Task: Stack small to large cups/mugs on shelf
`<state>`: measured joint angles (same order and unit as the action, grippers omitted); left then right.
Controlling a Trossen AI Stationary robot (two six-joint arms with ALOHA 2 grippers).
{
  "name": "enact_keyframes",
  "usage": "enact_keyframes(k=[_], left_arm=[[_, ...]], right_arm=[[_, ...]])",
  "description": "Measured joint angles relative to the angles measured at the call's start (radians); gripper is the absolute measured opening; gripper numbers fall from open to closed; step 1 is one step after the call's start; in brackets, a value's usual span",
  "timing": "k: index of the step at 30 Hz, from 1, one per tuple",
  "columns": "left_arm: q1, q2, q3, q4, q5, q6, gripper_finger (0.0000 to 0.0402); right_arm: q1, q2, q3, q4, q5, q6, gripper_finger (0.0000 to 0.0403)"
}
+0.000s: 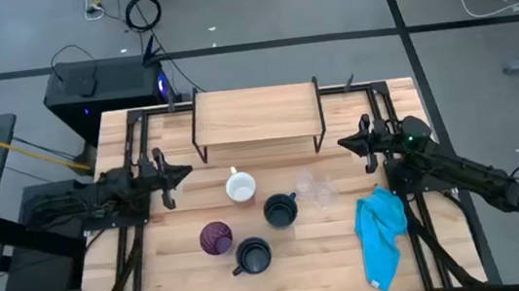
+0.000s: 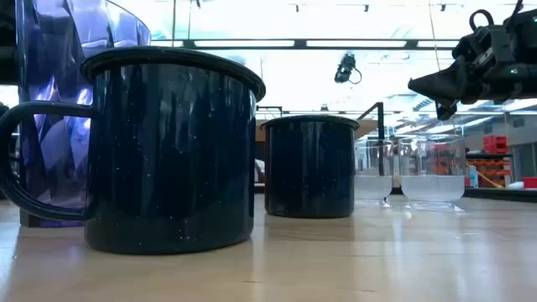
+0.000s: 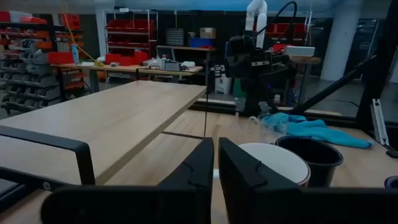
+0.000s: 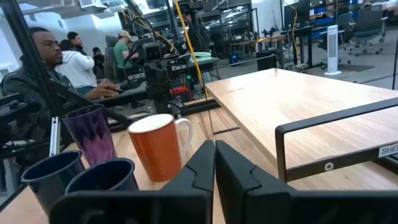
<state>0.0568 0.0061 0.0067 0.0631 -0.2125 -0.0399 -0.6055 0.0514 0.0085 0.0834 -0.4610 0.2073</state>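
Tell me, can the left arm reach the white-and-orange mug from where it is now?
Probably yes. The left gripper hangs shut beside the table's left edge, and the white-and-orange mug stands upright just past it, with bare tabletop between them. The shelf stands further back, out of that path.

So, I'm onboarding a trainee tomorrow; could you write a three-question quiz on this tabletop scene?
1. True or false: the low light-wood shelf on black wire legs already holds a cup.
2. Which lies nearest the right pincer? A) the purple plastic tumbler B) the bright blue cloth C) the white-and-orange ceramic mug
3. Fill in: the two small clear glasses stand between the nearer dark navy enamel mug and the ____.

Key: 1 false; 2 B; 3 cloth.
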Motion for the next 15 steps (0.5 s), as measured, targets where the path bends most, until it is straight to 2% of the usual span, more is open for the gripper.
enact_keyframes(k=[15], left_arm=[[0.000,0.000,0.000,0.000,0.000,0.000,0.0026]], right_arm=[[0.000,0.000,0.000,0.000,0.000,0.000,0.0018]])
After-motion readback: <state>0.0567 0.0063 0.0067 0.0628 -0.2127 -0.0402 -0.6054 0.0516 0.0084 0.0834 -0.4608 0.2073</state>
